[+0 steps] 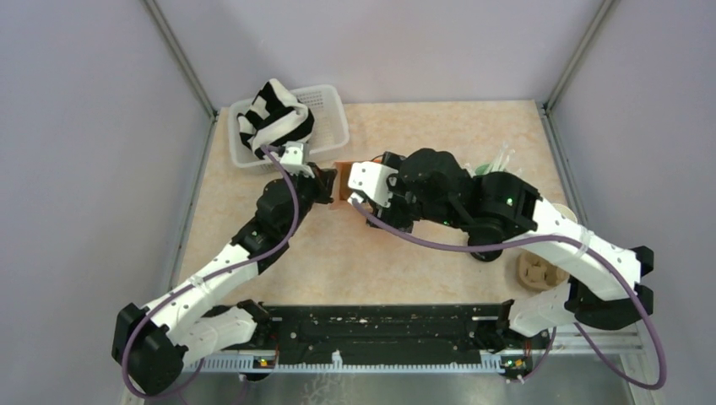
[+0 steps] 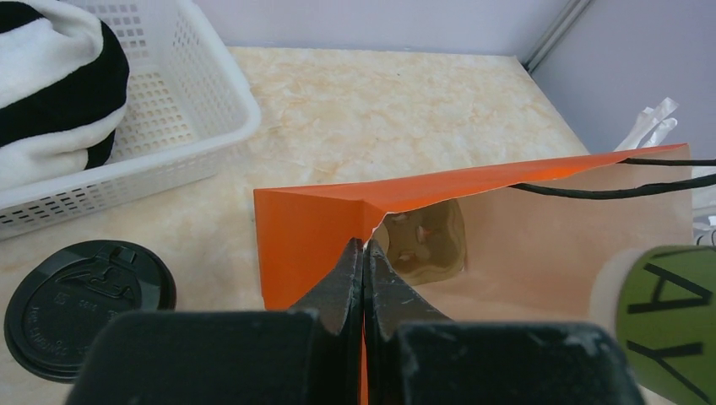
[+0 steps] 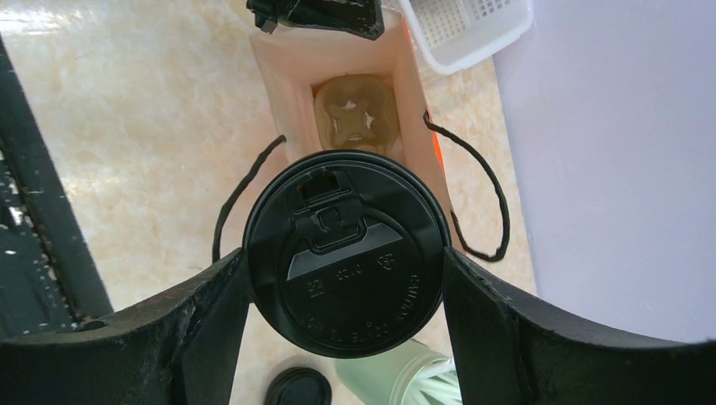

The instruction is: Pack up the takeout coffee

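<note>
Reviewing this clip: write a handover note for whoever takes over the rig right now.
Left gripper: jaws shut on the bag rim, holding it open.
Right gripper: shut on a lidded cup at the bag's mouth, not inside yet.
Tray lies in the bag's bottom.
Black lid sits beside the bag; no cup seen under it.
Done: bag opened, cup picked.
Left: lower cup onto tray, release, find and pack the second.

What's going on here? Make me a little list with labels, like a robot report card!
Left claw: shut on the rim of the orange bag
Right claw: shut on a lidded green cup, above the bag's open mouth
Inside the bag: brown cup tray
Basket: white, holding a striped cloth
Tumbler: pale mint, outside the bag
</note>
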Robot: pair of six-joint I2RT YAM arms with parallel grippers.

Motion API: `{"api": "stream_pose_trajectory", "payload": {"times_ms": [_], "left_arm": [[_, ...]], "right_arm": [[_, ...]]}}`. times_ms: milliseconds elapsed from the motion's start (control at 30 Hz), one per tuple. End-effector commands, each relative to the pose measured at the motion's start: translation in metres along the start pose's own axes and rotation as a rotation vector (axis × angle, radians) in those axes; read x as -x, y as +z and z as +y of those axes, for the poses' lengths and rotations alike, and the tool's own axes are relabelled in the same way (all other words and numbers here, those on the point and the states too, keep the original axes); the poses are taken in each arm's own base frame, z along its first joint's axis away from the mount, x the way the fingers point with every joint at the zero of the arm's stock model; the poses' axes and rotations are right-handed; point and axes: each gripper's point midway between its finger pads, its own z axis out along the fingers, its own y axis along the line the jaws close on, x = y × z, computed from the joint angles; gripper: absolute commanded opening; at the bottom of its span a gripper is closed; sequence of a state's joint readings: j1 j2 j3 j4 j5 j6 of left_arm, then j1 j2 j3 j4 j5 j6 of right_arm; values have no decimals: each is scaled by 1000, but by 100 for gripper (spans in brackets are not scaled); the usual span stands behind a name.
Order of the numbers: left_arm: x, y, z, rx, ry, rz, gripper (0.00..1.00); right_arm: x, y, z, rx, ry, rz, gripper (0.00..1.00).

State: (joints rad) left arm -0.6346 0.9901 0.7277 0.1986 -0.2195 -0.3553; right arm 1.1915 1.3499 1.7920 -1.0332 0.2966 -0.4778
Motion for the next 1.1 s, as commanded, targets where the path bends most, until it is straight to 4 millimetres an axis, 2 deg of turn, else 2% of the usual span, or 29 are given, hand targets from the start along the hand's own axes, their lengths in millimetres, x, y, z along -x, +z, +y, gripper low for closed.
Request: {"api": "stream_pose_trajectory", "payload": {"times_ms": [0,233,400,533,700,867,1067], "left_arm": [[19,-5,-12,-80,19,-93,0],[15,-15,-11,-102,18,-111,0],[14,-14,-15,-121,4,-109,0],[4,-10,-20,-151,3,-72,0],[-16,-13,-28,-209,17,13,0],[-28,-19,-19,-199,34,6,0],[-41,-25,-10,-187,79,23,0]], "right_arm": [[1,20,-4,-41,-116,9,43],[-21,43,8,-40,-189,73,43],[-32,52,37,43,-174,97,43],[-36,60,56,72,-162,91,43],[-42,71,46,-30,-202,85,43],[-59,85,41,-93,-239,101,44],[-79,100,38,-59,-213,152,44]]}}
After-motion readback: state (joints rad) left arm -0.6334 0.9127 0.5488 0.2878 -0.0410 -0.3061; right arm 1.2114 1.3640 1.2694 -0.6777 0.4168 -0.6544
